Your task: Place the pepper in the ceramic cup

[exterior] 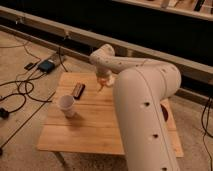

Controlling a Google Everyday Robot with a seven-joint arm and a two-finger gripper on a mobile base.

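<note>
Dim indoor scene, warm light from above. Backdrop near black. Arm (145,100) shell brightest. Faint shadow beside ceramic cup (66,105) on surface (95,132). Whole frame blurred. Gripper (103,83), above surface's far half, clamps pepper (102,86): orange smear.
</note>
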